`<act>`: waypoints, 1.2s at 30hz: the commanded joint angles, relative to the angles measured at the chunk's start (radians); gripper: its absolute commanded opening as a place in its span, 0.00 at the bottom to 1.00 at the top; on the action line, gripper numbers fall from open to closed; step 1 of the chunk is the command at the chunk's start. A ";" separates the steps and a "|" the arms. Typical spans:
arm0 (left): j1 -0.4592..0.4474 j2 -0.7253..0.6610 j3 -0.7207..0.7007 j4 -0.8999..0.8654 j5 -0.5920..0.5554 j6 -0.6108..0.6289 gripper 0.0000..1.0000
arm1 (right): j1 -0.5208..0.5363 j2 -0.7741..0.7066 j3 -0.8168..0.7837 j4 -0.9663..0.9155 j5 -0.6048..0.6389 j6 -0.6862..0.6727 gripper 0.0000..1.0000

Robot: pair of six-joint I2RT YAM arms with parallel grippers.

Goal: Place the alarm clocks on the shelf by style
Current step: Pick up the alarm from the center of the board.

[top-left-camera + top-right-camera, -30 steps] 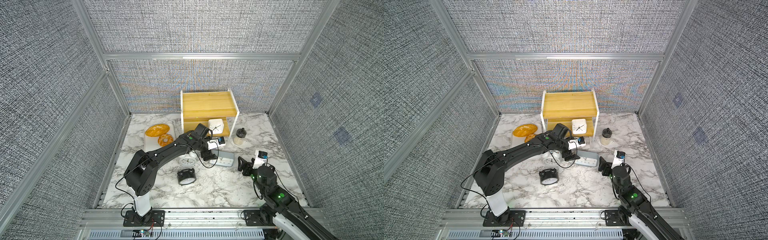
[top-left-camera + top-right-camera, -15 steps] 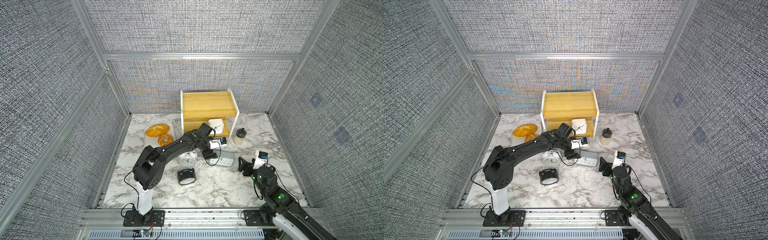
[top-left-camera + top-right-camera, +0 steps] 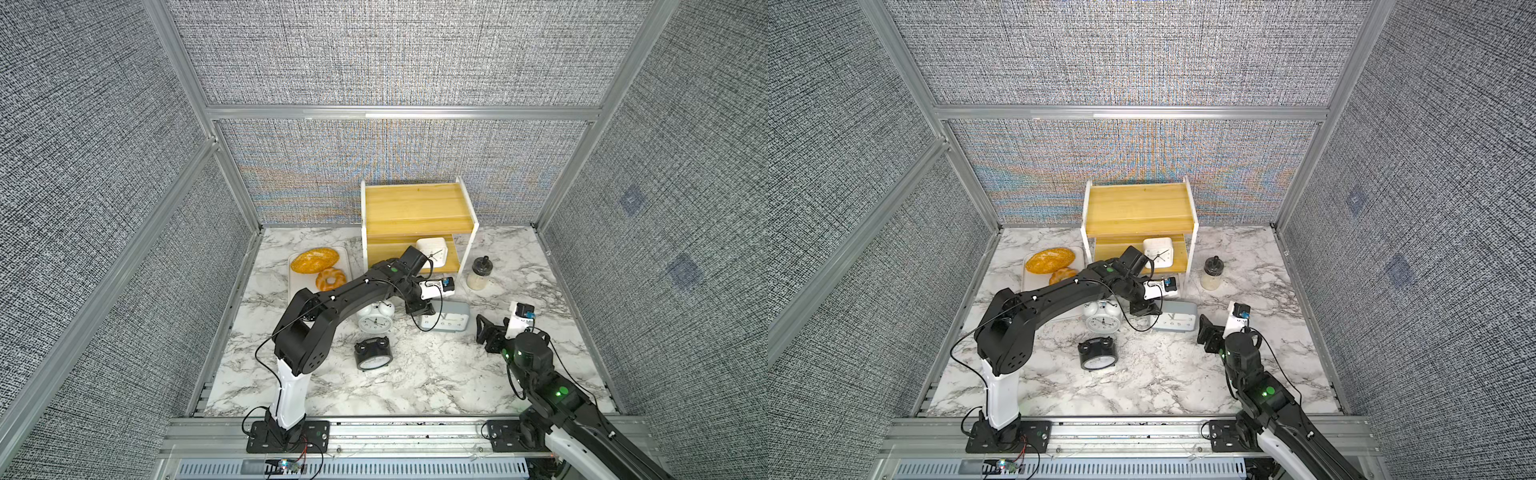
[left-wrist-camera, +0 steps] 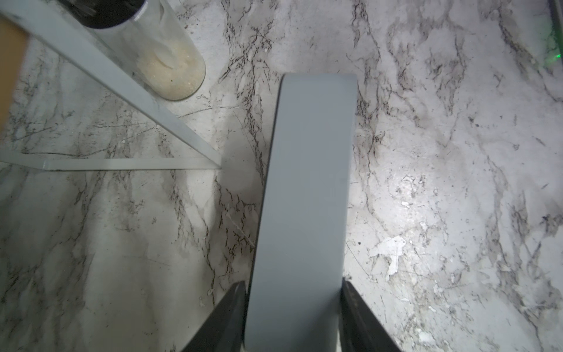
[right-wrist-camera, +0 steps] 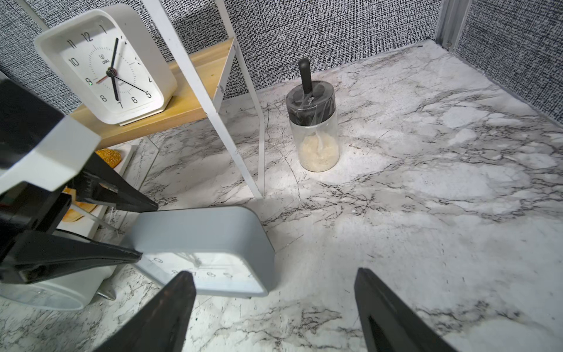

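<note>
- Left gripper: jaws partly closed, straddling one end of the grey rectangular clock. One black finger is on each broad side.
- In the left wrist view both fingers lie at or against the casing. Firm clamp or hairline gap: cannot tell.
- Grey rectangular clock stands on the marble tabletop, just in front of the shelf. Casing is smooth and matte with rounded corners. In the right wrist view a finger partly covers the white face.
- Right gripper: jaws wide apart, nothing between them, over bare marble just beside the grey rectangular clock.
- Shelf has yellowish wooden boards and a thin white metal frame.
- Small white square clock stands upright on the shelf's lower board.
- White twin-bell clock is on the tabletop, its bells partly under the left arm.
- Black twin-bell clock is nearer the front edge, apart from it, face tilted upward.
- Glass jar has a black knobbed lid and pale granules. It stands beside the shelf's leg.
- White tray holds bread and is partly covered by the arm.
</note>
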 commanded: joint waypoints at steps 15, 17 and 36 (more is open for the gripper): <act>-0.007 -0.010 0.049 -0.133 -0.004 0.018 0.29 | -0.002 0.009 -0.011 0.035 -0.025 -0.010 0.87; -0.006 -0.010 0.057 -0.154 -0.001 0.010 0.26 | -0.002 0.013 -0.009 0.043 -0.039 -0.018 0.87; 0.016 -0.345 0.012 -0.411 -0.121 -0.103 0.26 | -0.002 -0.032 0.029 0.254 -0.365 -0.339 0.87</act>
